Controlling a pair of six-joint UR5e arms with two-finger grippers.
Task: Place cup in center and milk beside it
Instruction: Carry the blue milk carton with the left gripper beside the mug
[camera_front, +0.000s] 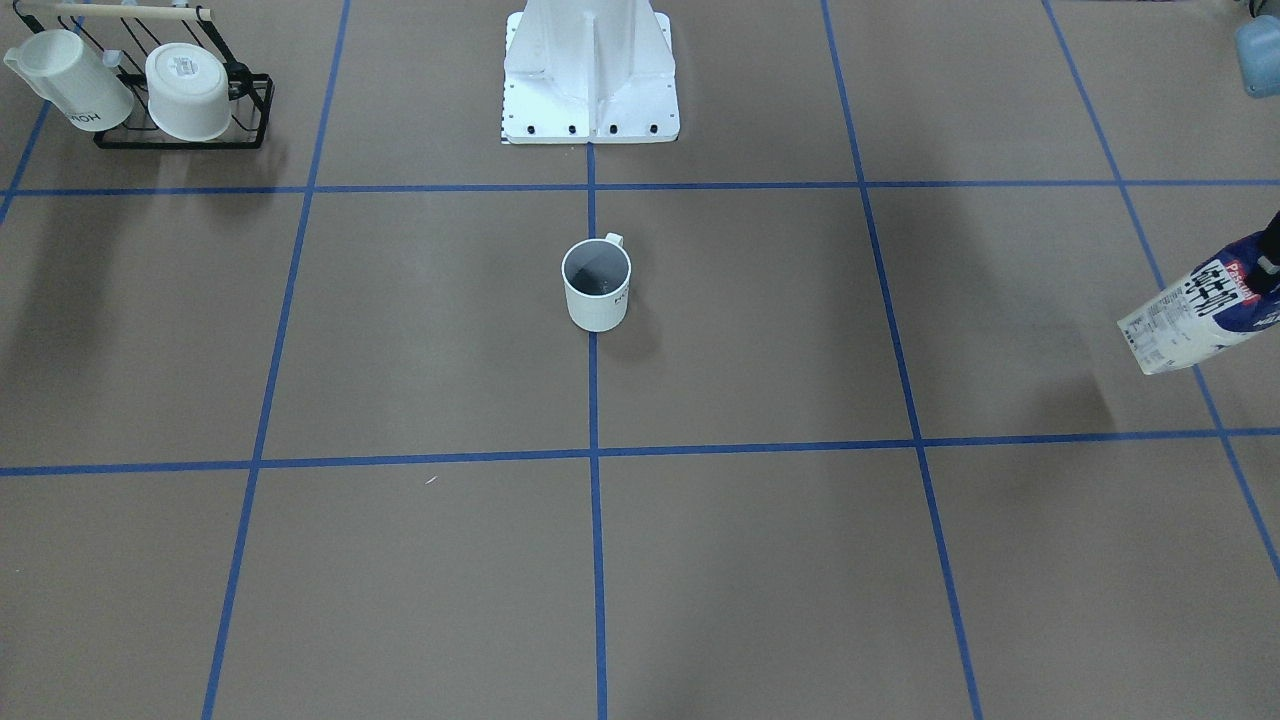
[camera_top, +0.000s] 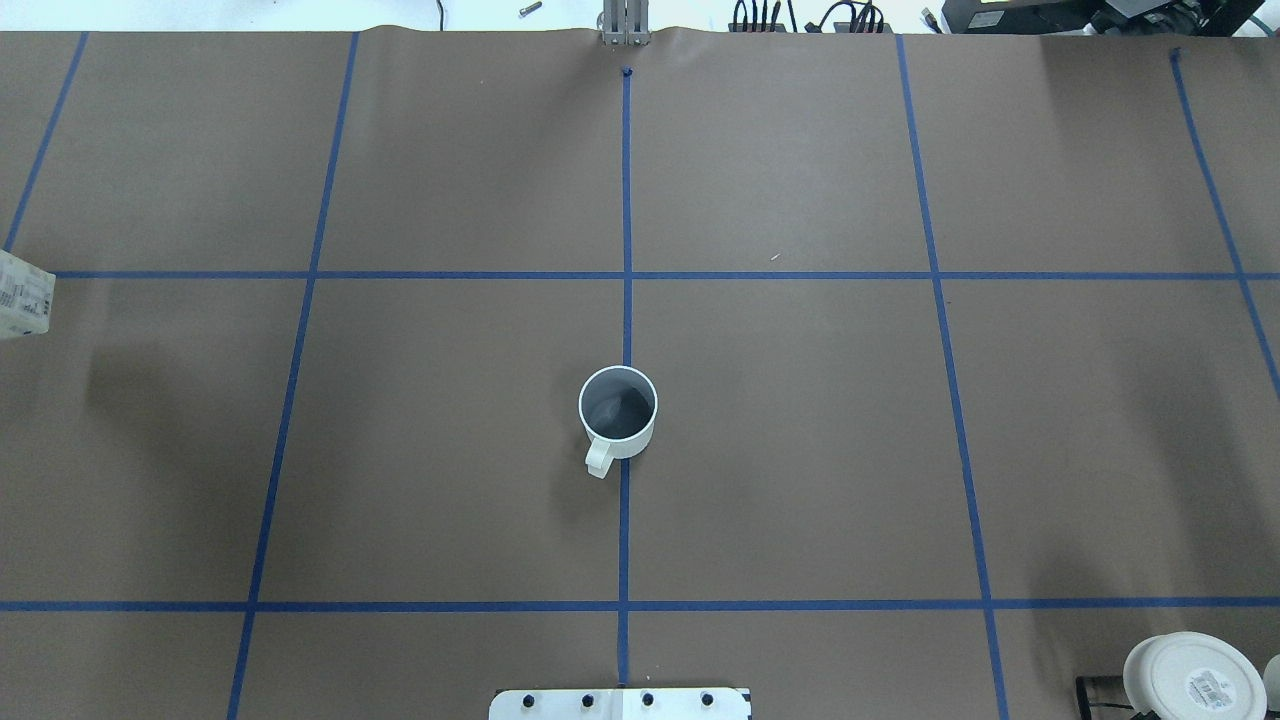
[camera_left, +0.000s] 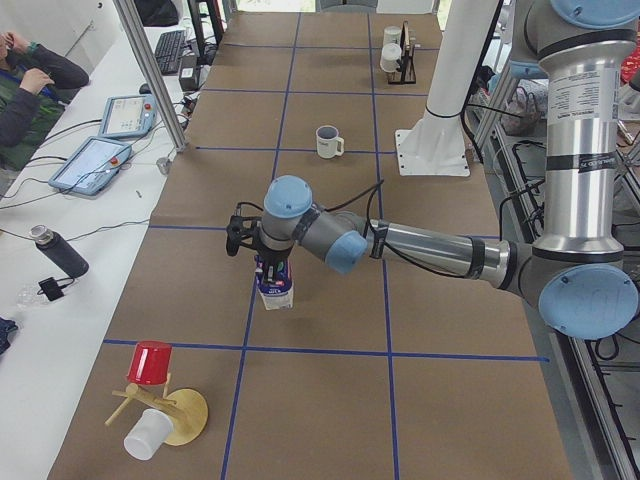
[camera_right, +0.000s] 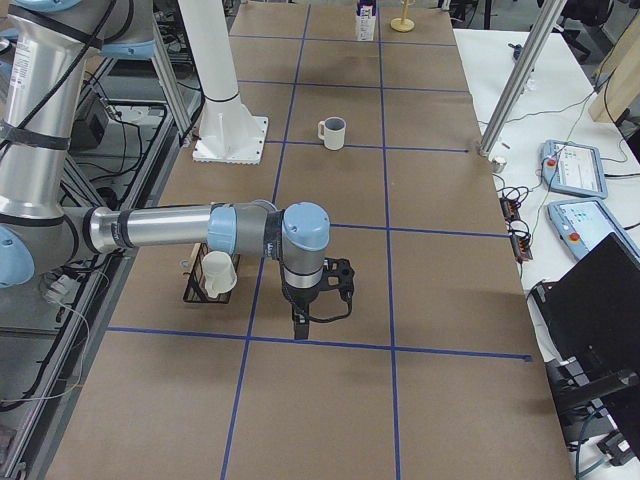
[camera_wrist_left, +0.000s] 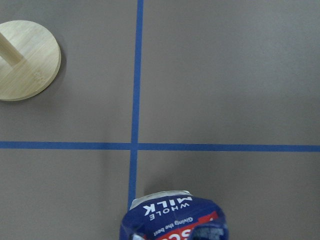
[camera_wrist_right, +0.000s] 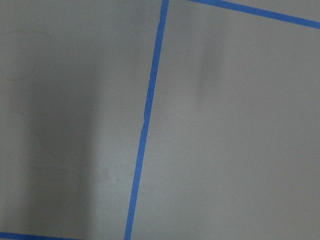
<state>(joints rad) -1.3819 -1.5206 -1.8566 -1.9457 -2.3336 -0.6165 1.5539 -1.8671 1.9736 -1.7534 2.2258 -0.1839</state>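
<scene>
One white mug (camera_front: 597, 285) stands upright on the blue tape line (camera_top: 625, 320) that splits the centre squares (camera_top: 800, 440). Its handle is turned toward the robot's base, and I can read only a scrap of black lettering on its side. Well apart from it, far out on the robot's left, the left gripper (camera_left: 272, 262) is clamped over the top of the whole-milk carton (camera_left: 276, 292). The front-facing camera cuts the carton off at its edge and shows just a dark sliver of a finger. The overhead view catches only one pale corner. From the left wrist I see the carton's upper end at the bottom of the frame, "WHOLE MILK" upside down, near a tape crossing. A round wooden base (camera_wrist_left: 27, 60) is cropped at the upper left. Whether the carton's foot touches the paper I cannot tell. The right gripper (camera_right: 300, 325) points down over the table near the black mug rack (camera_right: 192, 296). Its own camera shows only paper and tape, so I cannot tell whether its fingers are apart or together.
</scene>
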